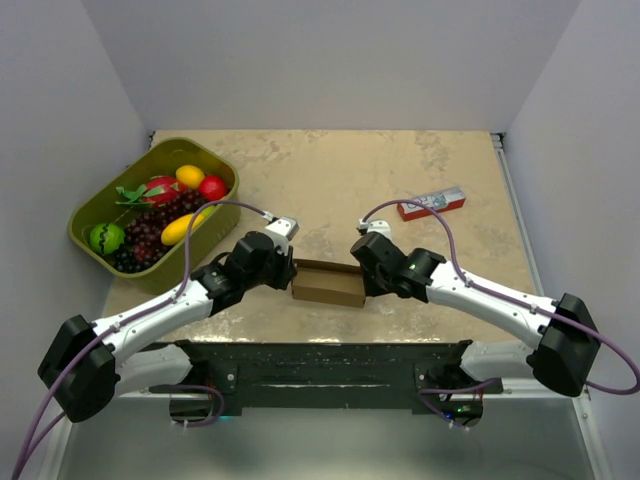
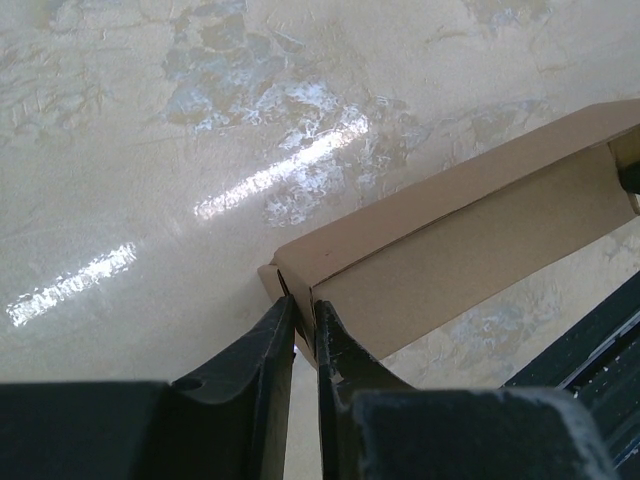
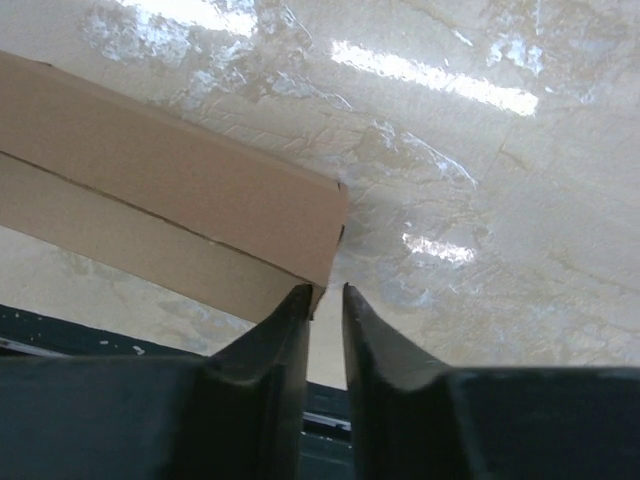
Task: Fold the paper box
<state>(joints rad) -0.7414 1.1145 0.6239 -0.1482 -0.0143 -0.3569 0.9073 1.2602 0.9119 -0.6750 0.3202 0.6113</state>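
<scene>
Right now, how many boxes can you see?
2. The plain brown cardboard box is held up above the table in the middle, near the front; the narrow red-and-white printed carton lies farther back on the right. Nothing suggests hidden ones.

- You have the paper box [image 1: 327, 283] in plain brown cardboard with no print. It is formed into a long, low rectangular shape.
- It is held up above the table [image 1: 400, 180] close to the near edge, roughly centred, with its long side running left to right.
- Its top is open along its length.
- At its left end [image 2: 290, 262] you can see a thin flap edge protruding at the corner.
- Its right end [image 3: 325, 215] shows a crisp, squared corner.
</scene>
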